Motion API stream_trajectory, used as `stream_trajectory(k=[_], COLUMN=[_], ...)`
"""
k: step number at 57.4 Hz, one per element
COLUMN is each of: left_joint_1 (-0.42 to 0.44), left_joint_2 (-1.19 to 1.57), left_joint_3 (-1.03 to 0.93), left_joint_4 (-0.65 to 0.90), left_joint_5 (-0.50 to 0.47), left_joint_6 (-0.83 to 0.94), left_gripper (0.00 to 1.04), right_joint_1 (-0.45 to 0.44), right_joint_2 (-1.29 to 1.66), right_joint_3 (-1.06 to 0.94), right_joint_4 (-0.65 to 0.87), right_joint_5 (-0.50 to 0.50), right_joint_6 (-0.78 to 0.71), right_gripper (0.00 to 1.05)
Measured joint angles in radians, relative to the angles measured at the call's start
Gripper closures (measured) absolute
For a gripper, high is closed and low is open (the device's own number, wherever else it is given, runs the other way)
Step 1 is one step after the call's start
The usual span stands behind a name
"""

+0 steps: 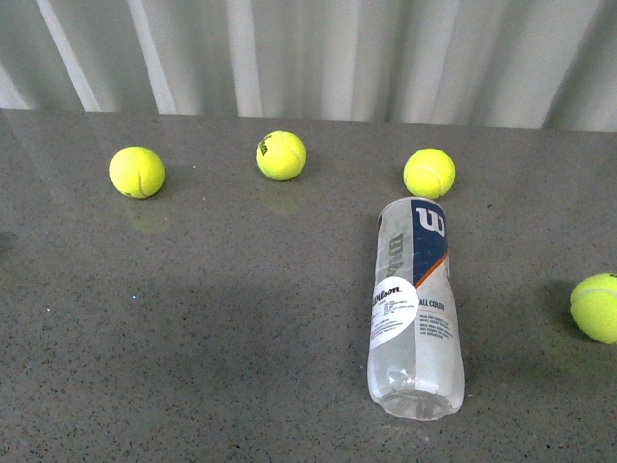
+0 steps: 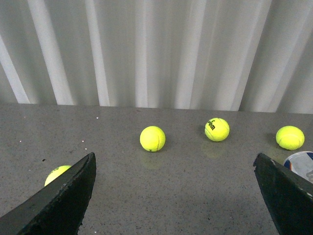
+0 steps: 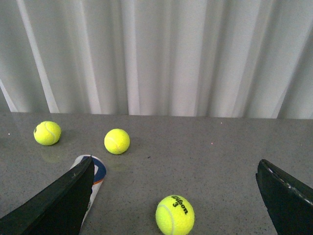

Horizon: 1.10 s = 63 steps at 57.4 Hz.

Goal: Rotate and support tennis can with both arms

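- The can [image 1: 415, 309] lies on its side on the grey table [image 1: 193, 318], right of centre. Its long axis runs roughly away from me, with the navy end at the far side.
- It looks empty. Four balls sit loose around it, and that may be why it lies flat and is free to roll.
- One ball [image 1: 429, 173] sits near the can's far end without touching it. Another ball [image 1: 598, 307] is well apart to the right.
- Neither arm shows in the front view, so I judge both are held back and the task has not started.
- The left gripper [image 2: 173, 166] has its fingers spread wide with nothing between them. The can's end [image 2: 301, 164] just peeks in beside one finger.
- The right gripper [image 3: 174, 164] is also wide apart and empty. The can [image 3: 95, 176] shows partly behind one finger, and a ball [image 3: 174, 214] lies close in front.
- I read the wide spread as preparation to take the can's round body.
- The smooth plastic could slip or roll when first touched, so I'd want one arm steadying it while the other turns it.
- I can't tell which end carries the metal rim.
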Motion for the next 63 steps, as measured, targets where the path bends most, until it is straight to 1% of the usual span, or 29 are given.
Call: stream_trajectory(k=[37, 39, 41, 43, 46, 50, 52, 55, 57, 60, 63], left_joint_1=[0.0, 0.0, 0.0, 0.0, 0.0, 0.0, 0.0, 0.0, 0.0, 0.0, 0.0], left_joint_2=[0.0, 0.0, 0.0, 0.0, 0.0, -0.001, 0.0, -0.001, -0.001, -0.001, -0.001], left_joint_3=[0.0, 0.0, 0.0, 0.0, 0.0, 0.0, 0.0, 0.0, 0.0, 0.0, 0.0], left_joint_4=[0.0, 0.0, 0.0, 0.0, 0.0, 0.0, 0.0, 0.0, 0.0, 0.0, 0.0], left_joint_5=[0.0, 0.0, 0.0, 0.0, -0.001, 0.002, 0.001, 0.0, 0.0, 0.0, 0.0], left_joint_6=[0.0, 0.0, 0.0, 0.0, 0.0, 0.0, 0.0, 0.0, 0.0, 0.0, 0.0], left_gripper=[0.07, 0.07, 0.07, 0.07, 0.07, 0.07, 0.07, 0.07, 0.07, 0.07, 0.07], right_joint_1=[0.0, 0.003, 0.027, 0.042, 0.039, 0.018, 0.002, -0.019, -0.026, -0.027, -0.013], right_joint_2=[0.0, 0.006, 0.053, 0.122, 0.257, 0.459, 0.58, 0.728, 0.818, 1.035, 1.252], right_joint_3=[0.0, 0.003, 0.041, 0.077, 0.145, 0.264, 0.342, 0.447, 0.515, 0.678, 0.849], right_joint_4=[0.0, -0.01, -0.088, -0.111, -0.072, 0.059, 0.132, 0.171, 0.169, 0.121, 0.019], right_joint_5=[0.0, 0.014, 0.078, 0.124, 0.116, 0.131, 0.134, 0.121, 0.127, 0.113, 0.101], right_joint_6=[0.0, -0.014, -0.074, -0.128, -0.175, -0.195, -0.185, -0.145, -0.109, -0.033, 0.059], right_gripper=[0.07, 0.07, 0.07, 0.07, 0.07, 0.07, 0.07, 0.07, 0.07, 0.07, 0.07])
